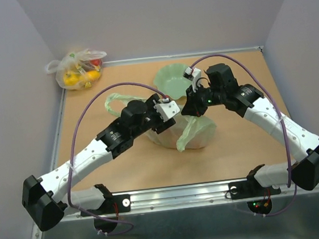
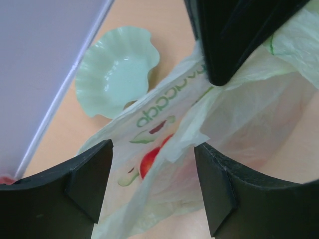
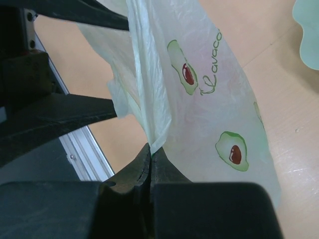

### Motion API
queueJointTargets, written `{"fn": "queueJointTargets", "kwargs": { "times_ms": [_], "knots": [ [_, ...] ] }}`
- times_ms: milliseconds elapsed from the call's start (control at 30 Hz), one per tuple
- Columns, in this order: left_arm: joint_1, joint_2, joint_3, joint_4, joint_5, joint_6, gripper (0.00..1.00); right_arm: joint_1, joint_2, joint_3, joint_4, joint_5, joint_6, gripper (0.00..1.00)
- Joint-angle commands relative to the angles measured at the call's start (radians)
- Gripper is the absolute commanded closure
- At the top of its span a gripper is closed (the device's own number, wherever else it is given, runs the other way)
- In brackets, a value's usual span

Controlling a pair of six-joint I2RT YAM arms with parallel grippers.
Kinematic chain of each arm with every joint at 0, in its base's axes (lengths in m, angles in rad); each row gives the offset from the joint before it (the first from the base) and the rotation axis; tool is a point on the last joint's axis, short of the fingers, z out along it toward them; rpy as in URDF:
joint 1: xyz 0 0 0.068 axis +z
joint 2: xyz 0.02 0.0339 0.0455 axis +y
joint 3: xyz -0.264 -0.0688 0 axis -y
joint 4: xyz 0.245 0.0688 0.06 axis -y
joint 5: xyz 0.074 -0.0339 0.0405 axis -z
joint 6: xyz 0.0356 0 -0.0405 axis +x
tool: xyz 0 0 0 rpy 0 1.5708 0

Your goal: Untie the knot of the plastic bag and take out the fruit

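The plastic bag, pale green with avocado prints, lies mid-table between my two grippers. My right gripper is shut on a bunched fold of its film and holds that fold up. In the left wrist view its black fingers pinch the bag from above. My left gripper stands open with the film hanging between its fingers, touching neither. A red patch shows on or through the film; I cannot tell fruit from print. The knot is hidden. One handle loop lies loose to the left.
A wavy-rimmed green bowl stands just behind the bag, also in the left wrist view. A clear whitish bag with yellow and red items sits in the far left corner. Grey walls close off the left, back and right.
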Motion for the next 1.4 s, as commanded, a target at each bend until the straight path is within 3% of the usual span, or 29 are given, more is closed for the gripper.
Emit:
{"fn": "queueJointTargets", "kwargs": {
  "times_ms": [0,400,467,500,567,600,867,1100,1233,1367],
  "knots": [
    [-0.004,0.027,0.006,-0.018,0.106,-0.023,0.24,-0.005,-0.006,0.020,0.061,0.010,-0.015,1.00],
    [-0.071,0.073,-0.043,0.003,0.277,-0.171,0.38,-0.005,0.051,0.020,0.110,0.094,0.028,0.96],
    [-0.078,0.070,-0.076,0.017,0.294,-0.219,0.45,-0.005,0.057,-0.003,0.139,0.140,0.046,0.96],
    [-0.078,0.067,-0.089,0.020,0.301,-0.239,0.49,-0.005,0.063,-0.011,0.151,0.175,0.057,0.97],
    [-0.079,0.070,-0.132,0.022,0.326,-0.291,0.73,-0.005,0.076,-0.026,0.185,0.191,0.072,1.00],
    [-0.079,0.076,-0.155,0.044,0.334,-0.309,0.98,-0.005,0.091,-0.029,0.200,0.196,0.079,1.00],
    [-0.087,0.073,-0.232,0.054,0.401,-0.427,1.00,-0.049,0.187,-0.077,0.292,0.473,0.120,1.00],
    [-0.090,0.065,-0.292,0.078,0.539,-0.590,1.00,-0.181,0.280,-0.124,0.426,0.695,0.299,1.00],
    [-0.093,0.090,-0.346,0.063,0.561,-0.671,1.00,-0.187,0.301,-0.124,0.464,0.670,0.320,0.99],
    [-0.091,0.065,-0.376,0.054,0.527,-0.707,1.00,-0.182,0.263,-0.107,0.464,0.538,0.281,0.83]
  ]
}}
